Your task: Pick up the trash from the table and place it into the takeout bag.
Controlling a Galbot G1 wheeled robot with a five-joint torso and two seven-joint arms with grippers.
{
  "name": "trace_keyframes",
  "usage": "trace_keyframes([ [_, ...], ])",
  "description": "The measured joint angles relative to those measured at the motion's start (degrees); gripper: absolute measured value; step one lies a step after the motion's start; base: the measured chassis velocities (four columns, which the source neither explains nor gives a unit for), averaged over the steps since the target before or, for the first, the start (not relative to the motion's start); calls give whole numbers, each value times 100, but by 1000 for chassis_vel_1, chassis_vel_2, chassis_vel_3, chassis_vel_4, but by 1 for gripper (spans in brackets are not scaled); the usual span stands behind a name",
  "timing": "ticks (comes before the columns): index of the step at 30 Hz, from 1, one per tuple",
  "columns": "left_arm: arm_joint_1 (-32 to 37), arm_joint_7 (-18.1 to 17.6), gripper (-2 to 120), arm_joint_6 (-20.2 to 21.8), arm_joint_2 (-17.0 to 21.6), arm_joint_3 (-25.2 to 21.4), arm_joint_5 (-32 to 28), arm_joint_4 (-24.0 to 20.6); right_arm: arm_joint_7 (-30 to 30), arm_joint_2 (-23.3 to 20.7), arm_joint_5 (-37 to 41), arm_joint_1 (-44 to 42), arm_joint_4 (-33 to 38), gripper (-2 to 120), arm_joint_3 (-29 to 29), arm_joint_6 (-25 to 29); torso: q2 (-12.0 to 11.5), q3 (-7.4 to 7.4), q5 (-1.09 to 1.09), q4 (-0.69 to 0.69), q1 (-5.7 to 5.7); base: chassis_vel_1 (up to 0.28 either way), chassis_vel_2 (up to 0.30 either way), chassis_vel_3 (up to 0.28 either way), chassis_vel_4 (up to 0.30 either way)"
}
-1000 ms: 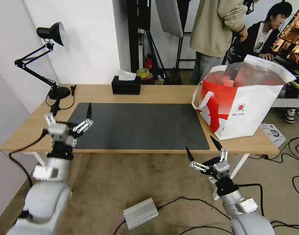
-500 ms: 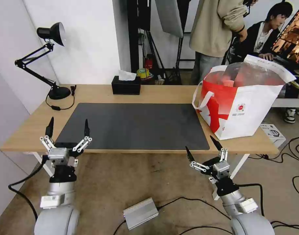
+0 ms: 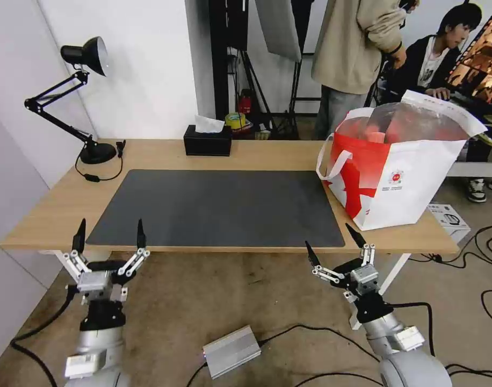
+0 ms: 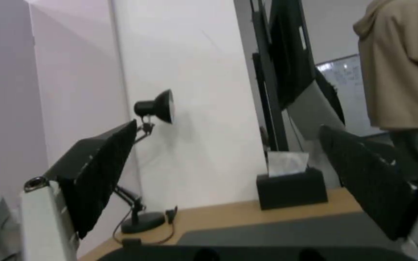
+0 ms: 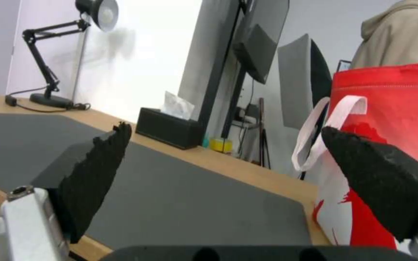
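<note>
The table (image 3: 267,153) carries a dark grey mat (image 3: 219,207) with nothing on it. At the table's right end stands the takeout bag (image 3: 402,183), red and white, its top open; reddish shapes show dimly inside and I cannot tell what they are. The trash is out of view. My left gripper (image 3: 111,228) is open and holds nothing, above table height at the table's front left edge. My right gripper (image 3: 328,236) is open too, above table height at the front edge just left of the bag. The right wrist view shows the bag (image 5: 393,105) close by.
A black tissue box (image 3: 207,141) sits at the table's back edge and a black desk lamp (image 3: 90,150) at the back left. A silver box (image 3: 231,350) and cables lie on the floor between my arms. Two people are behind the table, at the right.
My left arm has drawn back from over the mat's left edge, down and toward me, to in front of the table's front edge. The right arm has stayed still.
</note>
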Motion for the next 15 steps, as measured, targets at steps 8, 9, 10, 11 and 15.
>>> trace_keyframes([
  [8,301,58,100,-321,-6,-67,-28,185,0,0,0,0,0,100,0,0,0,0,0,0,0,0,0,0,0],
  [9,338,84,100,-392,-6,-65,-36,233,0,0,0,0,0,100,0,0,0,0,0,0,0,0,0,0,0],
  [10,352,107,100,-431,-6,-59,-43,261,0,0,0,0,0,100,0,0,0,0,0,0,0,0,0,0,0],
  [11,352,107,100,-431,-6,-59,-43,261,0,0,0,0,0,100,0,0,0,0,0,0,0,0,0,0,0],
  [15,317,226,100,-478,31,-16,-141,318,0,0,0,0,0,100,0,0,-1,0,0,0,0,0,0,0,0],
])
